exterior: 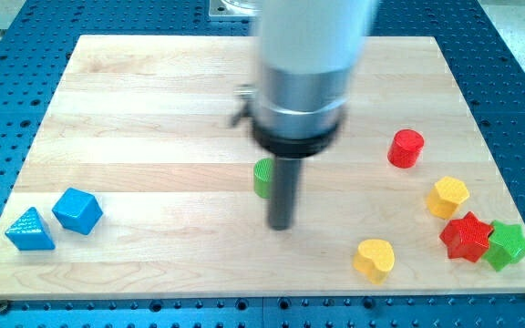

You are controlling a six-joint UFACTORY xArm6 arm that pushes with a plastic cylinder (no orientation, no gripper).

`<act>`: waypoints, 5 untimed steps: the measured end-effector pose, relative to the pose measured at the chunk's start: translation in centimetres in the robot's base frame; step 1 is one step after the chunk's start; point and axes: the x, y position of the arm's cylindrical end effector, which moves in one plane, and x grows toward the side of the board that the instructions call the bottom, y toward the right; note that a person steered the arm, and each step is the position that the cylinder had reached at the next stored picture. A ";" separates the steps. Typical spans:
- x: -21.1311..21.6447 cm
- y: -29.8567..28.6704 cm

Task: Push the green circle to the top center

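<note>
At the view's bottom, nearest the lower edge of the wooden surface, a yellow heart-shaped block lies at about five o'clock from the middle. Down at eight o'clock sit a blue triangle and a blue cube, just beside each other. At four o'clock a red star touches a green star, and a yellow hexagon-like block sits just above them.

There is no hand on this arm: it ends in a straight dark rod, and my tip rests on the wood slightly below the board's middle.

The green circle lies near the centre of the surface, immediately on the view's left of the rod, at about eleven o'clock from my tip. Only a narrow sliver of it shows: a bright green, ribbed-looking side with a lighter top face. The rest is hidden behind the rod, so I cannot tell its full outline, nor whether the rod touches it.

Farther up, a red cylinder stands at two o'clock, well apart from the green circle. The arm's wide silver and black body fills the top centre of the view, blurred, covering the board there.
</note>
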 end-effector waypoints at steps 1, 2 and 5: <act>-8.7 0.4; -14.9 1.2; -10.0 4.4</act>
